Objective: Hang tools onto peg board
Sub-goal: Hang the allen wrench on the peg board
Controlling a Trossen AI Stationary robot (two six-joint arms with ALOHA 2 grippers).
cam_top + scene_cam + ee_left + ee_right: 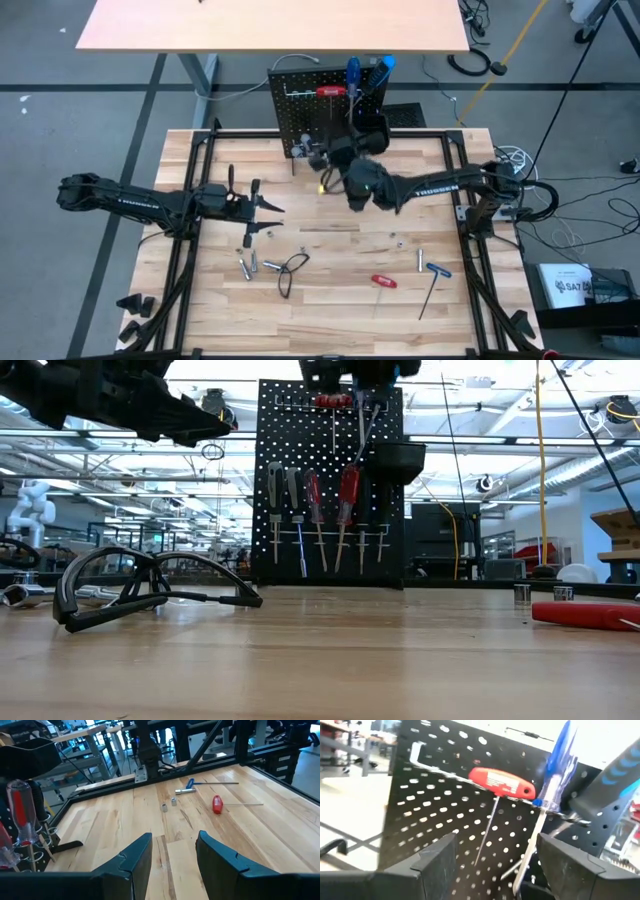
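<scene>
2 empty, open right fingers (495,865) near peg board (445,810) top edge, seemingly clear.

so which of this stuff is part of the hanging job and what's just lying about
Part of the job:
- upright black perforated peg board
- red T-handle hex key hung on it
- blue-handled screwdriver on the board
- red-handled tool on the table
- blue T-handle hex key on the table
- black safety glasses
- small silver bits

Just lying about:
- tan desk behind
- cables on the floor
</scene>
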